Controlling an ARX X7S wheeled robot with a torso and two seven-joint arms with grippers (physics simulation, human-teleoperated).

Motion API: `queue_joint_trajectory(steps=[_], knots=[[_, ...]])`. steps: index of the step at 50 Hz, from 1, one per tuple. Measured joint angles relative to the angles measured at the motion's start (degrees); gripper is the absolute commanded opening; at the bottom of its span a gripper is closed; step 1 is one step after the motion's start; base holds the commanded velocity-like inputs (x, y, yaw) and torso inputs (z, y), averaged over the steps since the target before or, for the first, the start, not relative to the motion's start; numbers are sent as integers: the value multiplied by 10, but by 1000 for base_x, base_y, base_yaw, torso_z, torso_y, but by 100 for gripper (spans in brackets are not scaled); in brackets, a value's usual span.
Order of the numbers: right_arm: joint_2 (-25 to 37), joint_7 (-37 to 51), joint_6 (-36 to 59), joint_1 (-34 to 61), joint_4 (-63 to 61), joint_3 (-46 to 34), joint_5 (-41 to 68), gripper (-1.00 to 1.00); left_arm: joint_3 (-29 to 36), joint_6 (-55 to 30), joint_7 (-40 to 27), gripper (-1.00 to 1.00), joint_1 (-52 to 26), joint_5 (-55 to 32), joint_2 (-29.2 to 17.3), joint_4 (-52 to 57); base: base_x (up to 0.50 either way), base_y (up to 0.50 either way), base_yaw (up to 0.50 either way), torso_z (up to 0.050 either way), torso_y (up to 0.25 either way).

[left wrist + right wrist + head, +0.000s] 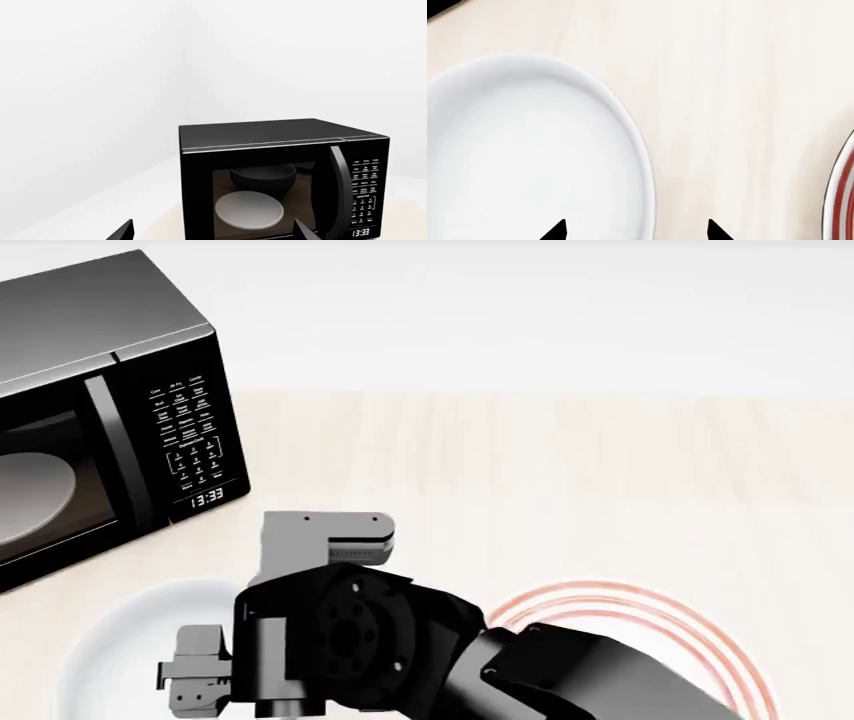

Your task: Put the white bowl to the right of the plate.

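White bowl (527, 150): left of plate (844, 195), so we still must move it.
Right end effector (635, 231): spread, straddling rim to grip.
Left end effector (213, 232): parted, idle.

Matte black right arm (400, 650) w/ grey wrist block, black jaws.

Black microwave (94, 410) at far left of bench (561, 470), door shut, clock reads 13:33 (361, 233). Keypad (365, 192) right of vertical handle (338, 190). Pale disc (249, 210) and dark bowl shape (263, 181) seen through door glass. Bench light wood grain; white wall (93, 75) behind.
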Motion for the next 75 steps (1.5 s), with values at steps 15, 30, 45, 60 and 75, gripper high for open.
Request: queue_joint_trajectory(steps=[15,30,45,60,75], knots=[[0,-9,2,-14,8,-4,-6,100,4,3,-4,100,2,-1,-3,0,0,0,0,0,0],[1,-14,8,-14,7,-5,-15,-100,5,6,-7,100,6,-5,-5,2,0,0,0,0,0],[3,-2,8,4,-6,-4,2,-100,7,8,-10,100,9,-7,-8,4,0,0,0,0,0],[73,61,-10,54,-120,42,46,-100,12,8,-15,100,7,-7,-12,2,0,0,0,0,0],[152,92,-7,108,-168,81,75,-100,18,8,-20,100,6,-6,-15,-2,0,0,0,0,1]])
